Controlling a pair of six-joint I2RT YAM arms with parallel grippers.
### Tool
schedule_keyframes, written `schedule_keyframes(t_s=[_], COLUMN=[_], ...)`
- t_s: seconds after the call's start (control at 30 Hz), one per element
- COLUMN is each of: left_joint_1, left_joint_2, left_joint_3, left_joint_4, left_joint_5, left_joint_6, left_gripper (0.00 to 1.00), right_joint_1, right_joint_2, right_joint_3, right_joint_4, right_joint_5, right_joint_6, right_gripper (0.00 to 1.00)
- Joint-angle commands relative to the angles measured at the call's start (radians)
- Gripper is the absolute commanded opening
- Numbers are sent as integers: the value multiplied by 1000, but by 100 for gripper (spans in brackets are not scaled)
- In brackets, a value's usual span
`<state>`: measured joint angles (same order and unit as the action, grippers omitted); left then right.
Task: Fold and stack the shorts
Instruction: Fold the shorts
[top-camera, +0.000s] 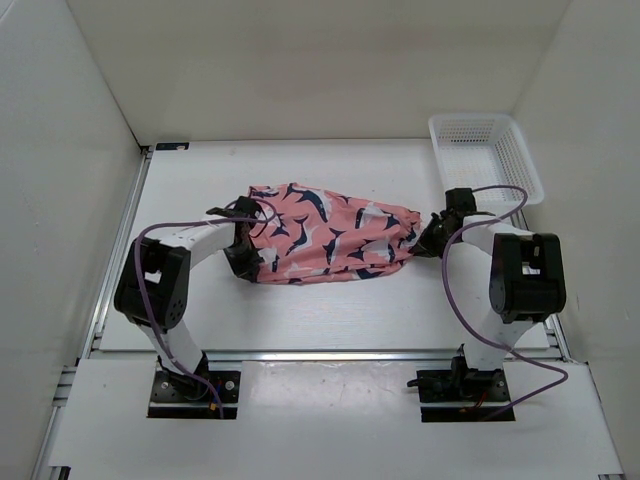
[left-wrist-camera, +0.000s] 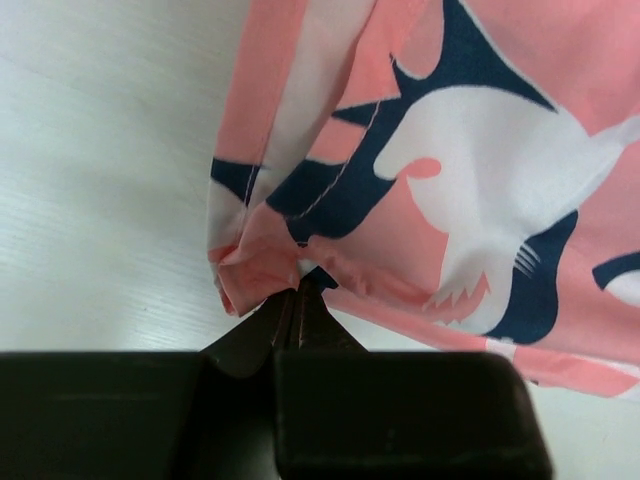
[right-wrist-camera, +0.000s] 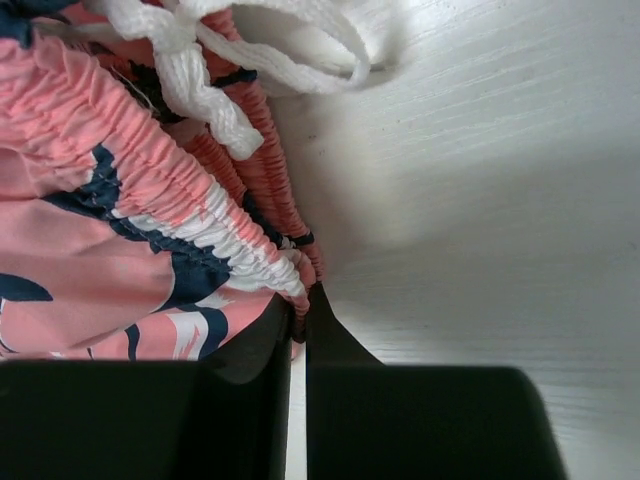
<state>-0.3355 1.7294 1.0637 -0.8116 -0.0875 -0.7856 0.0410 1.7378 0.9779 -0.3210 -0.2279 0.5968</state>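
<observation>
The left pincer (left-wrist-camera: 298, 303) is sitting with its two black fingers pressed together, clamping a bunched corner of the hem of the soft coral-pink fabric shorts (top-camera: 330, 235) printed with navy-and-white shapes. That is the end of the garment lying farthest from the white plastic mesh basket (top-camera: 525, 165). The right pincer (right-wrist-camera: 305, 305) is drawn almost fully together too, and its tips seem to be nipping the edge of the gathered elastic waistband at the end closest to the basket. A white drawstring (right-wrist-camera: 200, 60) is trailing loose just beyond that grip.

Between the two grips the shorts are lying stretched lengthways on the white surface (top-camera: 330, 310), a little rumpled, near the basket but not touching it. The basket itself is looking empty from above.

As I am reading it, the job is barely getting started. The garment is being held at both ends, one leg is already folded over the other, and nothing is stacked. The rest of the folding and the placing are both waiting to be done. I am seeing only this one pair.
</observation>
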Motion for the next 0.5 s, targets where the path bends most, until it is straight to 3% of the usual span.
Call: schedule_keyframes(t_s=[0.0, 0.3, 0.37, 0.4, 0.43, 0.47], left_joint_1=[6, 6, 6, 6, 6, 6], left_joint_2=[-100, -254, -289, -300, -323, -333], left_joint_3=[-40, -174, -174, -174, -141, -114], left_joint_4=[-18, -75, -101, -113, -126, -156], left_joint_5=[-24, -34, -24, -24, -35, -44], left_joint_6=[6, -38, -38, -38, -27, -27], left_gripper=[10, 10, 20, 25, 28, 41], right_joint_1=[-1, 8, 19, 32, 42, 42], right_joint_2=[-39, -271, -303, -325, -334, -343], right_joint_3=[-40, -257, -269, -269, -269, -269], right_joint_4=[7, -108, -128, -157, -174, -191], right_joint_5=[28, 114, 139, 151, 176, 189], right_joint_6=[-6, -17, -28, -40, -40, -52], right_gripper=[0, 0, 0, 8, 41, 59])
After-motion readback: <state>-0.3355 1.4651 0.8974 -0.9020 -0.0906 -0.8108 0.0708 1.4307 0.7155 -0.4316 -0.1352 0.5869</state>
